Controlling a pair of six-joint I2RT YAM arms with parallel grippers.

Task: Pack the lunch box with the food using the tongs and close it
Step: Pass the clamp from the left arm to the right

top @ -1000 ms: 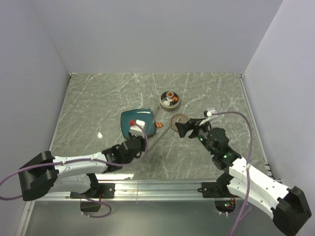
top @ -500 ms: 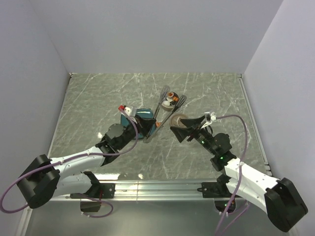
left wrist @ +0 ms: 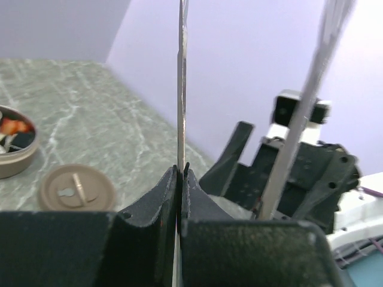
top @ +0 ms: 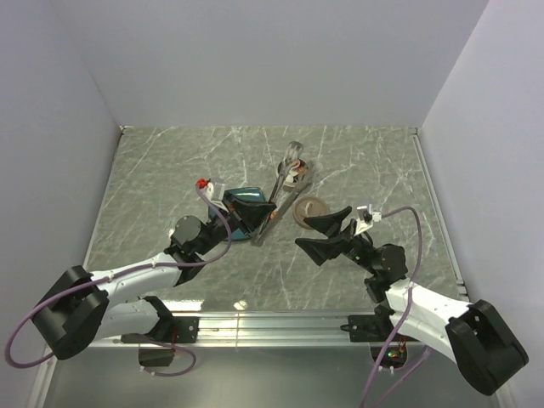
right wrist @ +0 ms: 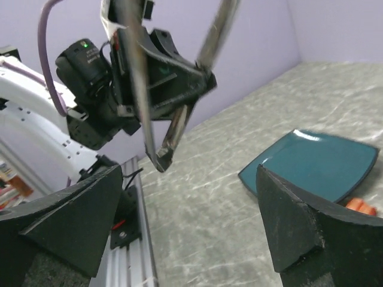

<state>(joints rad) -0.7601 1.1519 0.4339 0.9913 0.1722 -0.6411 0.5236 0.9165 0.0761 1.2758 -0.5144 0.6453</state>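
1. The lunch box (left wrist: 15, 156) sits open on the table with food (left wrist: 12, 127) inside and its lid (top: 311, 209) beside it.
2. The tongs (top: 279, 192) are raised nearby, arms apart, with the left gripper (left wrist: 181, 171) pinching one arm.
3. The right gripper (top: 301, 232) gapes empty; packing seems paused, and a regrasp spanning both arms is likely next.

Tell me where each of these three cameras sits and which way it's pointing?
Top view: high behind the arms, looking down on the table; both arms show, left gripper shut on the tongs, right gripper open.
Left wrist: on the left arm, looking past its own fingers at the lid, lunch box and right gripper.
Right wrist: on the right arm, looking between its own fingers at the left gripper and plate.
Shared: the tongs appear in all three; the wrist cameras face each other.
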